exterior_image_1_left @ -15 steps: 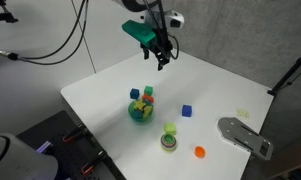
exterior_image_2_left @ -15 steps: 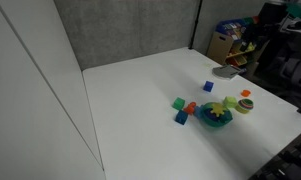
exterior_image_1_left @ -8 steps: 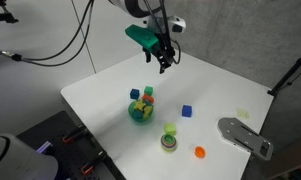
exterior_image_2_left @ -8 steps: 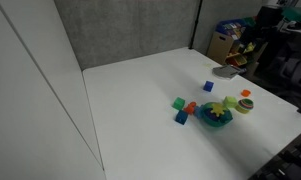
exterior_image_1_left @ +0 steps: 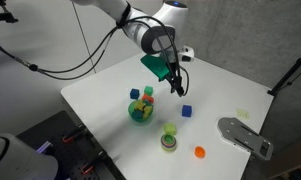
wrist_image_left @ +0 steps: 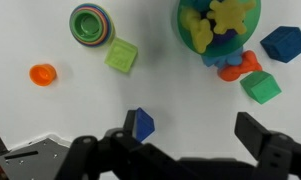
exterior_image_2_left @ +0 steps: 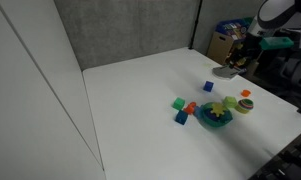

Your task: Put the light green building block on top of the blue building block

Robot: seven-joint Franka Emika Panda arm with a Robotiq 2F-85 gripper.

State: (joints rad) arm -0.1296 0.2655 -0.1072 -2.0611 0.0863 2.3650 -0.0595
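The pincer [wrist_image_left: 190, 130] hangs wide open and empty, high above the blue building block [wrist_image_left: 142, 124]; the light green building block [wrist_image_left: 121, 55] lies near.

The wide-spread tool [wrist_image_left: 190, 132] hangs over the blue building block [wrist_image_left: 142, 124], with the light green building block [wrist_image_left: 121, 55] nearby.

I'm looking down on the white tabletop [wrist_image_left: 190, 100], and most things sit straight on it. The blue building block [wrist_image_left: 141, 124] stands alone. The light green building block [wrist_image_left: 121, 54] is just beside the nested cups [wrist_image_left: 88, 22]. The orange round piece [wrist_image_left: 42, 73] lies off on its own. The teal bowl [wrist_image_left: 252, 18] has a dark blue block [wrist_image_left: 284, 42], a green block [wrist_image_left: 260, 87] and a red piece [wrist_image_left: 237, 66] close by it.
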